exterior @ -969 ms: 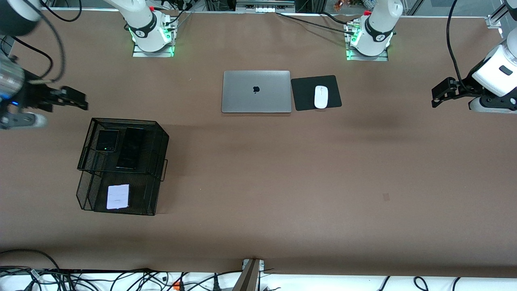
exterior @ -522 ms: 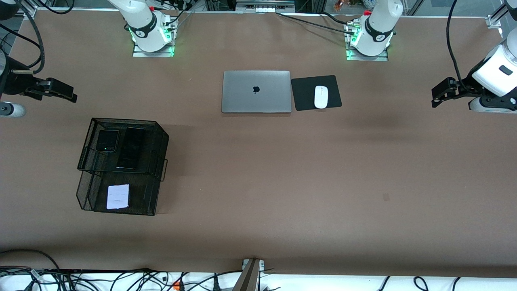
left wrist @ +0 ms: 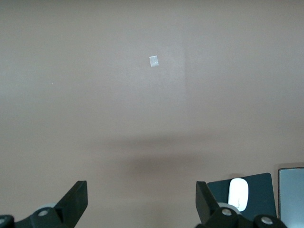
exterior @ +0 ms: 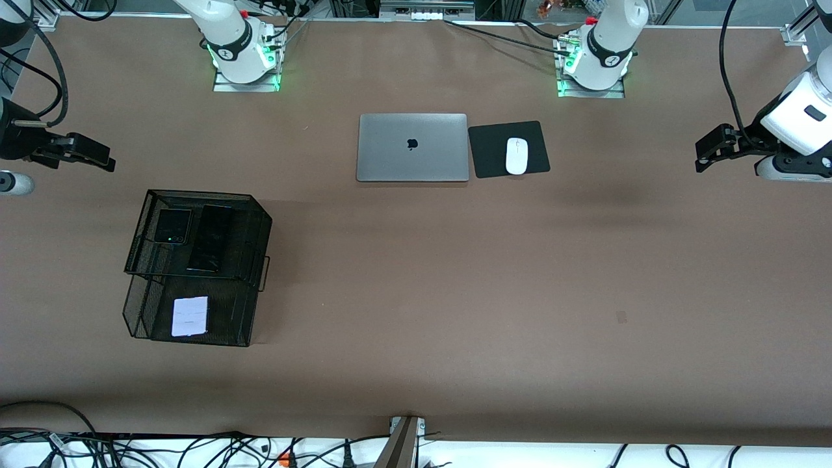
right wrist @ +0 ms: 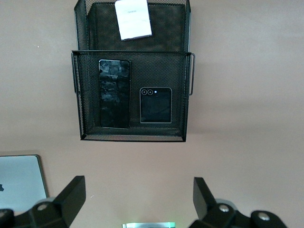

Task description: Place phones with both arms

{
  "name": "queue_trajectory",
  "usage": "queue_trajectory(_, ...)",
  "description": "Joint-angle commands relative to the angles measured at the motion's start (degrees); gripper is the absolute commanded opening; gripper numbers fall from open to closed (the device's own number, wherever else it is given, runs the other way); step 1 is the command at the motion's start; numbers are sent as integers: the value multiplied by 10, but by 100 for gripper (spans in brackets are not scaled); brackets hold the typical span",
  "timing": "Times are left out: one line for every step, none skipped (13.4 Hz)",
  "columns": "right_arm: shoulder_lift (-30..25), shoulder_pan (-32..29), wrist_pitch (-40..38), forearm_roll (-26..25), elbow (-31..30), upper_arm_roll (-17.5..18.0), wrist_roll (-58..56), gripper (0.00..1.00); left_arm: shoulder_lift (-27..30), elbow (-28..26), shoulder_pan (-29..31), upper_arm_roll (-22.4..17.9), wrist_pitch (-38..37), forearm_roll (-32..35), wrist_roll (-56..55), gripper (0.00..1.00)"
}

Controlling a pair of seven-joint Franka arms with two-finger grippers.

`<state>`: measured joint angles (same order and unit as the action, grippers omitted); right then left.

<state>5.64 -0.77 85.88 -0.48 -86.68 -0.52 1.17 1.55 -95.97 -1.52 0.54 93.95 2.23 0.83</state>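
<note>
A black mesh two-tier tray (exterior: 227, 312) stands toward the right arm's end of the table. Its upper tier holds the small squarish black phone (exterior: 172, 226) and the long slim black phone (exterior: 210, 237) side by side. Its lower tier holds the pale lavender phone (exterior: 190, 316). In the right wrist view the tray (right wrist: 133, 137) shows the long phone (right wrist: 114, 93), the small black phone (right wrist: 155, 105) and the lavender phone (right wrist: 133, 19). My right gripper (exterior: 104, 159) is open and empty, up over the table's end (right wrist: 137, 199). My left gripper (exterior: 703, 153) is open and empty over bare table (left wrist: 141, 199).
A closed silver laptop (exterior: 413, 147) lies mid-table between the two arm bases. Beside it, a white mouse (exterior: 517, 156) sits on a black pad (exterior: 539, 140). The left wrist view shows the mouse (left wrist: 238, 192) and a small pale mark (left wrist: 153, 61) on the table.
My right gripper has drawn back from the tray toward the right arm's end of the table. The left arm and the phones have not moved.
</note>
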Motion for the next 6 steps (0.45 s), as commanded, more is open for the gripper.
queue_trajectory(-13, 23, 3, -7, -10, -17, -8, 100, -7, 17, -2, 1, -14, 6, 8, 100)
queue_trajectory(-12, 23, 1, -7, -10, -17, -8, 100, -7, 16, -2, 1, -15, 6, 8, 100)
queue_trajectory(-12, 23, 0, -2, -10, -18, -7, 100, -8, 16, -2, 0, -15, 6, 8, 100)
queue_trajectory(-12, 23, 0, -2, -10, -18, -7, 100, -8, 16, -2, 1, -15, 6, 7, 100)
queue_trajectory(-12, 23, 0, -2, -10, -18, -3, 100, -7, 16, -2, 1, -15, 6, 8, 100)
queue_trajectory(-12, 23, 0, -1, -10, -18, 1, 100, -7, 16, -2, 0, -15, 6, 9, 100)
